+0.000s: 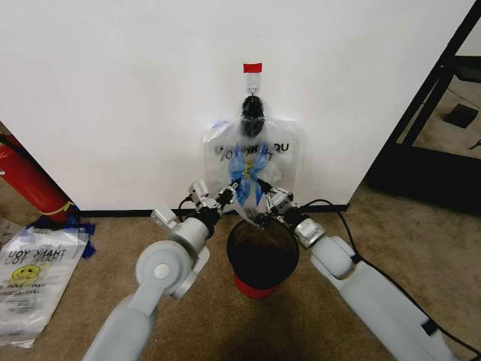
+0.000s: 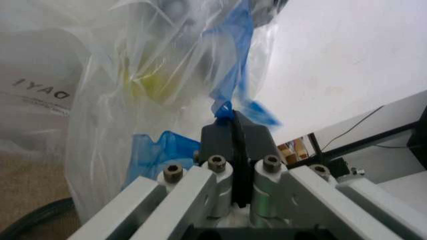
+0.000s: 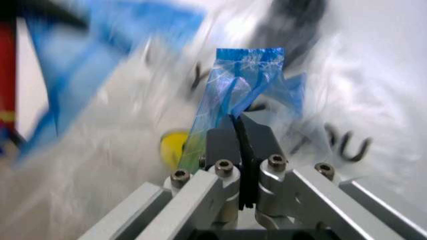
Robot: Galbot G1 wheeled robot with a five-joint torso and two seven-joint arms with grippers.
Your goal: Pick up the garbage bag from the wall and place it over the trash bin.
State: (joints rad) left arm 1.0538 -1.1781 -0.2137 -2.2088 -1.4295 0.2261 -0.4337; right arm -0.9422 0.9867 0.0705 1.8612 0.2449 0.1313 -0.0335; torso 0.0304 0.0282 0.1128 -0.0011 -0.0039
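Head view: left gripper (image 1: pixel 225 197) and right gripper (image 1: pixel 264 200) above trash bin (image 1: pixel 262 254), jaws clamped on garbage bag (image 1: pixel 250 154) blue edges. Likely light, limp, slippery; best held at edges.

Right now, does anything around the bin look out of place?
Yes: a see-through plastic bag with a yellow smiley print lies crumpled on the carpet left of the small round black bin, near a red cylinder.

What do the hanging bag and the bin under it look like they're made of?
The garbage bag: thin, glossy, see-through plastic film, judging by its crinkles and the wall showing through; bluish edges, black print. The trash bin: probably matte black plastic with a red base, though its look leaves that open.
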